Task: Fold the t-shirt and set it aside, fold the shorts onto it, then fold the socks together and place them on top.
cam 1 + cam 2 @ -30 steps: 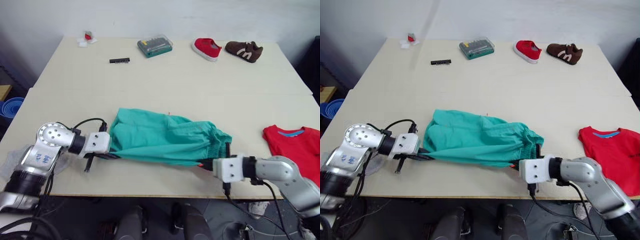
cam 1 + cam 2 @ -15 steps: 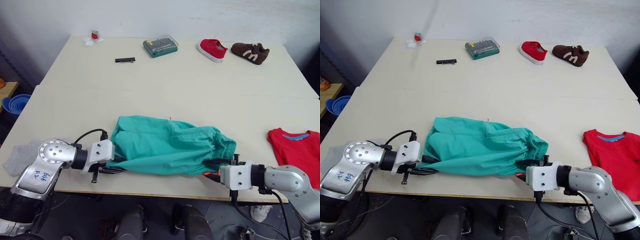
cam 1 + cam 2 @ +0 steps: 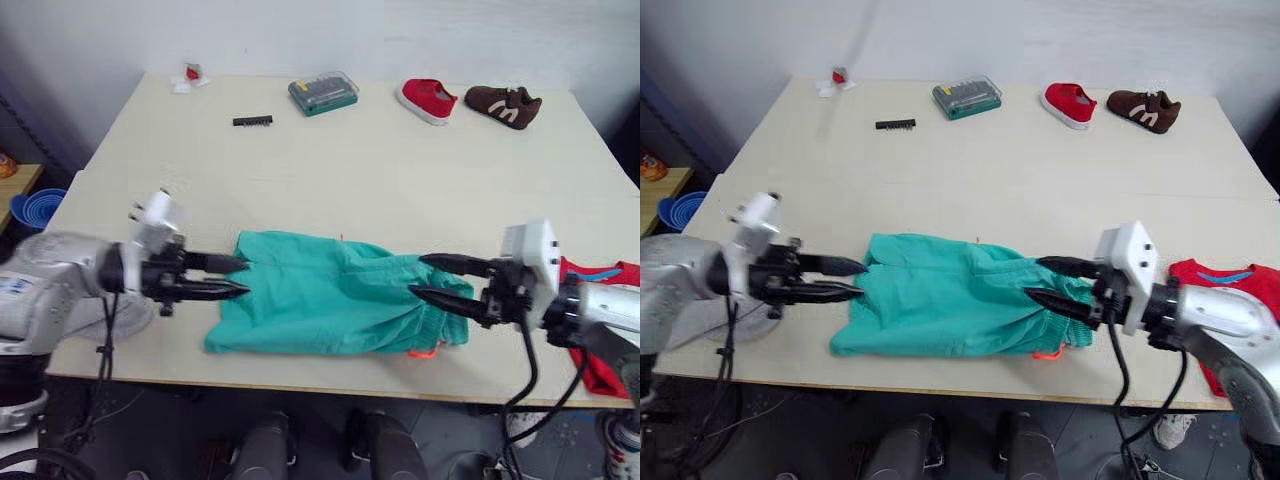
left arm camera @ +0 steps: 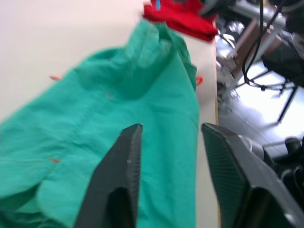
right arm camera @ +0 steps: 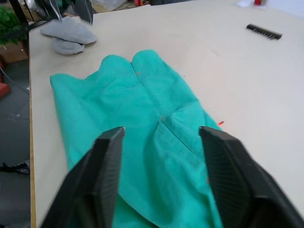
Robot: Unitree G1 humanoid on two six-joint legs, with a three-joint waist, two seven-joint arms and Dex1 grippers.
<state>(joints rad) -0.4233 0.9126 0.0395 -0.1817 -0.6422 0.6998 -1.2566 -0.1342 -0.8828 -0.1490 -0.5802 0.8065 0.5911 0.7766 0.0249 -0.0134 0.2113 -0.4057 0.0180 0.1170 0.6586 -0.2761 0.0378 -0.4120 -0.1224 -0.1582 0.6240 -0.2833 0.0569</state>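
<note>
Shorts [image 3: 335, 308] lie mid-frame between left gripper [image 3: 238, 277] and right gripper [image 3: 432, 278], both spread empty; right wrist view reveals socks [image 5: 68, 35].

Teal shorts [image 3: 950, 300] lie flat between two open claws.

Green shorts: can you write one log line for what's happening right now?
shorts: flat on table, released | left gripper: open | right gripper: open | t-shirt: set aside

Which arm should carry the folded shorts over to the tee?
Right, probably. The right end effector hangs open at the waistband end of the shorts, beside the t-shirt. The left end effector, also open, is at the far end.
</note>
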